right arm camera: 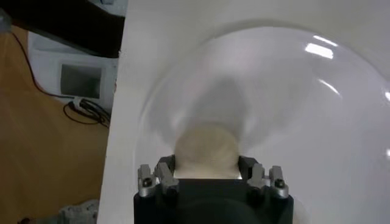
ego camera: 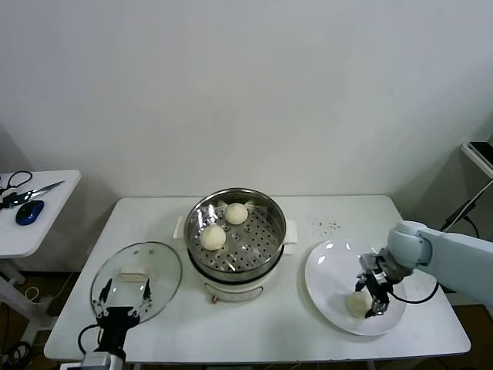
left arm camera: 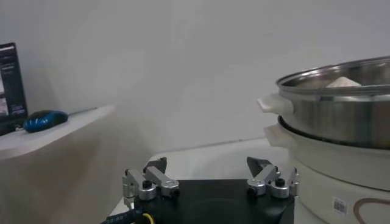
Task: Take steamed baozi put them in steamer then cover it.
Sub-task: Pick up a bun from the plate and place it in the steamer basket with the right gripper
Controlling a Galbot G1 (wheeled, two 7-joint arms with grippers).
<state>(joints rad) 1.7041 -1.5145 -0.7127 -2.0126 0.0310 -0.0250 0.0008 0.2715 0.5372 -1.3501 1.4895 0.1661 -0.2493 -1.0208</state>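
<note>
Left gripper point(ego camera: 121, 301): parked at the table's near-left edge, jaws spread wide, holding nothing; fingertips over the near rim of the cover.

Cover point(ego camera: 137, 279): glass lid lying flat on the table point(ego camera: 254, 327), near left, just beside the steamer base; its handle faces up.

Right gripper point(ego camera: 368, 297): down on the plate, fingers point(right arm camera: 166, 175) closed against both sides of a baozi point(right arm camera: 206, 149); grip looks made, though the wrist view hides the contact points.

Plate point(ego camera: 327, 266): white, near right of the table, its near rim close to the table's front edge. Only the one bun shows clearly on it; another is mostly hidden by the right gripper.

Steamer point(ego camera: 267, 227): centre of the table, between cover and plate, apart from the plate. Basket open at the top. Two baozi point(ego camera: 213, 237) inside, one in the left half, one midway across toward the back; most of the right half of the perforated floor is free.

Side table point(ego camera: 42, 208): far left, apart from the main table, carrying a blue mouse point(ego camera: 29, 210).
</note>
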